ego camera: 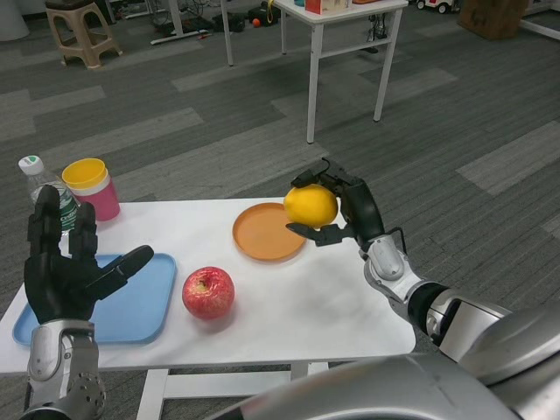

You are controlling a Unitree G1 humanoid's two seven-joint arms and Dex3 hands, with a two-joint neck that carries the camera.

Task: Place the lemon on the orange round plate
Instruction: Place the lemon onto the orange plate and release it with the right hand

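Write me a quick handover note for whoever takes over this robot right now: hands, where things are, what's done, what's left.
Right hand: holds the lemon, lifted above the right edge of the orange round plate.
Left hand: fingers spread, holding nothing, raised over the blue tray.
Done: lemon picked up and brought to the plate.
Left: lower it onto the plate, which holds nothing, and let go.
Also there: red apple in front of the plate.

We see a white table [289, 306] carrying an orange round plate [265, 233], a red apple [208, 292], a blue tray [140, 302], a pink cup with a yellow top [93, 187] and a clear bottle [45, 188] at its back left corner.
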